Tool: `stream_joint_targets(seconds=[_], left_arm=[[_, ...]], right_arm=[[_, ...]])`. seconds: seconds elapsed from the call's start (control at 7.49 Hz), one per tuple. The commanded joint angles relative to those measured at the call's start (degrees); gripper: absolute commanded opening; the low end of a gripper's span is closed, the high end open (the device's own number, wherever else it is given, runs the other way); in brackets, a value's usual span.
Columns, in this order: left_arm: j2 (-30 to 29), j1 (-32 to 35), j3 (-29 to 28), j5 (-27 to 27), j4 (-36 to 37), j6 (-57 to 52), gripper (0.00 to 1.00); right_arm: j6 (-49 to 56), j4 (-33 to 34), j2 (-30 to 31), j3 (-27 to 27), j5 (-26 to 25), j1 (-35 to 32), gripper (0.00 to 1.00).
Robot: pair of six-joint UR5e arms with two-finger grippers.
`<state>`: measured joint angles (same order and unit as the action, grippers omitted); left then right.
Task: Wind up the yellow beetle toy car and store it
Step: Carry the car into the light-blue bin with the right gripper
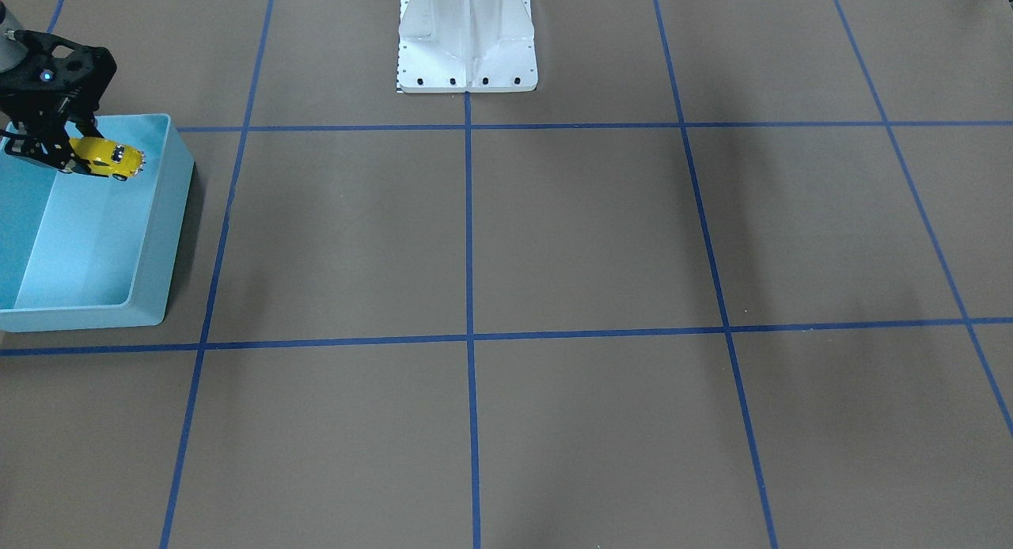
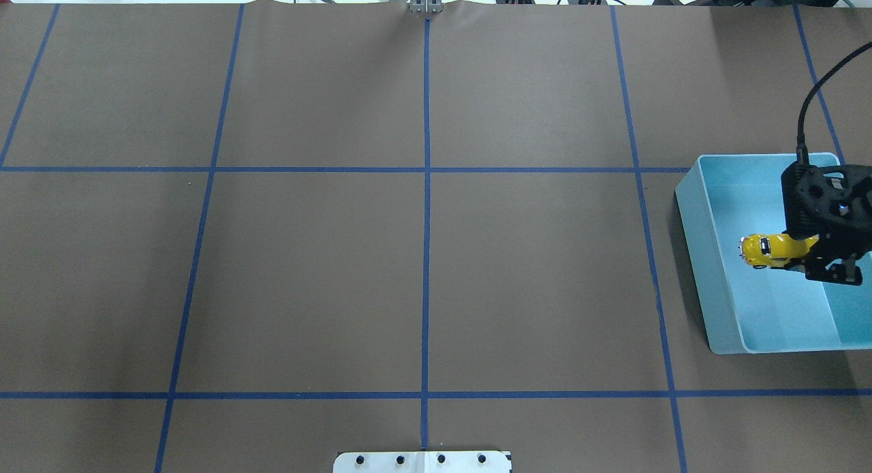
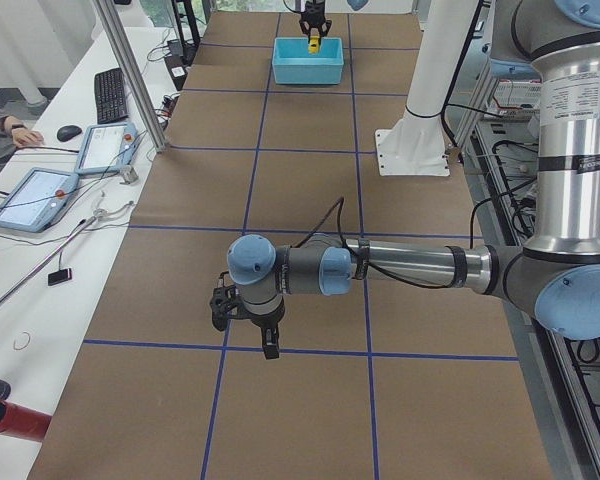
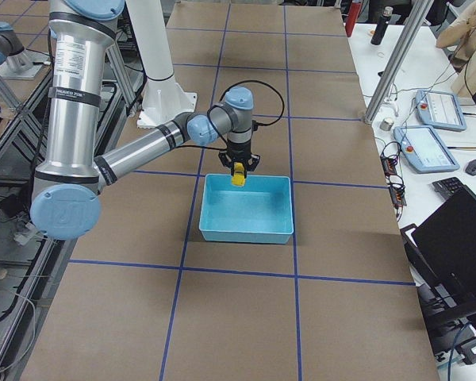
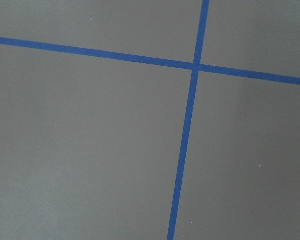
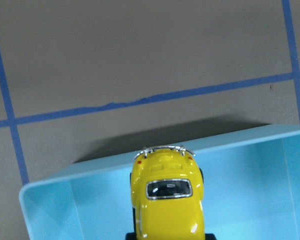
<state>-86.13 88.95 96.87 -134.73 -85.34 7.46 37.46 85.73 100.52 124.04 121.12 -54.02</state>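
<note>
Above the taped table (image 2: 306, 275), right pincer (image 2: 813, 256) clamps the yellow beetle toy car (image 2: 766, 249) over the bin (image 2: 702, 282); left pincer (image 3: 255, 330): open and empty.

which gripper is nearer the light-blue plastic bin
Right. The right gripper holds the glossy yellow beetle toy car above the light-blue plastic bin; the left gripper hangs far away over the table.

Brown tabletop (image 2: 306, 275) gridded with blue tape lines (image 2: 426, 221); at nine o'clock in the left-end view, a white desk (image 3: 55, 100) carries a keyboard (image 3: 110, 95).
</note>
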Motion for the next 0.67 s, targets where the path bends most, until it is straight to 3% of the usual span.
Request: stream_joint_targets(seconds=[0.0, 0.4, 0.53], left_arm=[[-0.09, 0.0, -0.18, -0.01, 0.0, 0.01, 1.0], [-0.27, -0.09, -0.27, -0.01, 0.0, 0.1, 1.0], [-0.36, -0.09, -0.36, -0.01, 0.0, 0.1, 1.0]], right_arm=[[1.39, -13.52, 1.79, -10.08, 0.25, -0.3, 0.0], [0.78, -24.95, 1.61, -20.46, 0.25, -0.13, 0.0], [0.42, -26.04, 1.61, -21.46, 0.25, 0.14, 0.0]])
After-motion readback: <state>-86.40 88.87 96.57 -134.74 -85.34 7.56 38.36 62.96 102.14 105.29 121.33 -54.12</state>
